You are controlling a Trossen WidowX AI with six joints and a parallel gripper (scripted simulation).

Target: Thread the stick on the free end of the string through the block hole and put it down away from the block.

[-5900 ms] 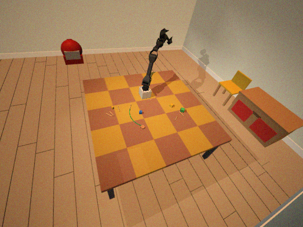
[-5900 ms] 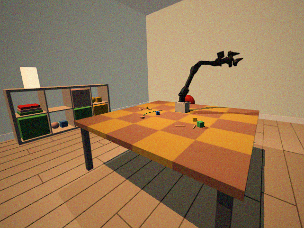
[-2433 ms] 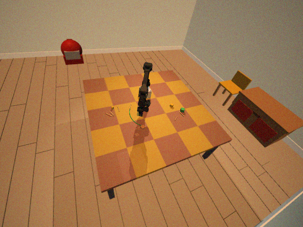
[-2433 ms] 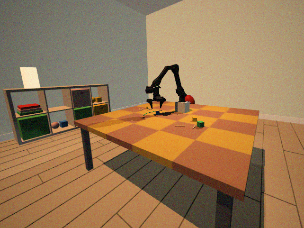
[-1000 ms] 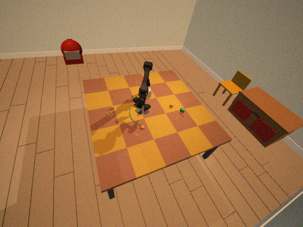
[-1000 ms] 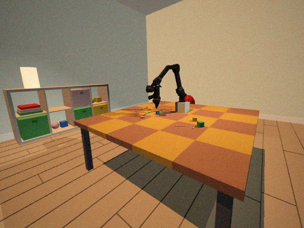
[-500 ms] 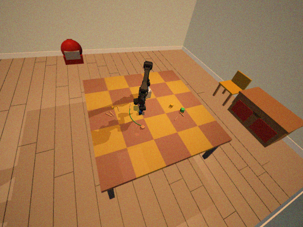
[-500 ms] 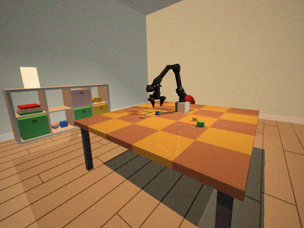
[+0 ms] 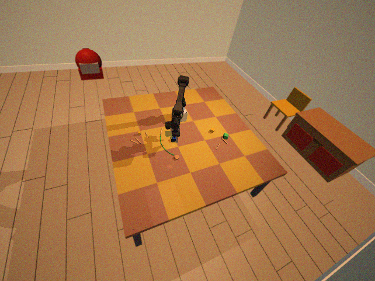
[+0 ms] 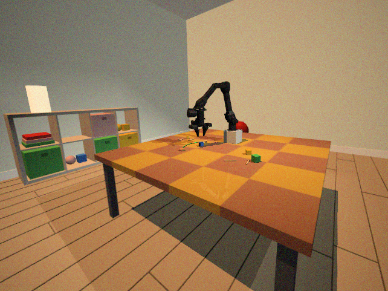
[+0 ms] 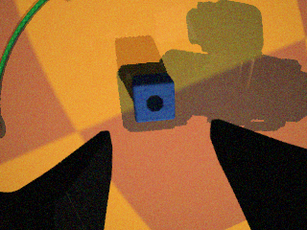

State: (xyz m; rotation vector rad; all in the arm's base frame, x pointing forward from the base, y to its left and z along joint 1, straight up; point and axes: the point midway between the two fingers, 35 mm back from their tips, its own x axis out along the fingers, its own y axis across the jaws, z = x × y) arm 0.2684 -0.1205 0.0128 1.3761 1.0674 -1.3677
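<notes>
The blue block (image 9: 173, 139) (image 10: 200, 144) (image 11: 144, 114) sits on the table, its round dark hole facing the wrist camera. The green string (image 9: 160, 141) (image 11: 21, 25) curves over the table from the round button (image 9: 176, 156) (image 10: 182, 149) to the thin stick (image 9: 161, 131), which lies on the table left of the block in the top view. The wrist view does not show this stick. My gripper (image 9: 176, 133) (image 10: 200, 136) (image 11: 161, 134) is partly open and empty, pointing down above the table close to the block. Its fingers touch nothing.
Loose sticks (image 9: 134, 141) and a small yellow piece (image 9: 139, 133) lie left of the string. A green cube (image 9: 225, 135) (image 10: 255, 158), a yellow piece (image 9: 212, 131) (image 10: 248, 152) and loose sticks (image 9: 217, 146) (image 10: 230, 160) lie on the other side. The white base box (image 10: 234, 137) stands behind.
</notes>
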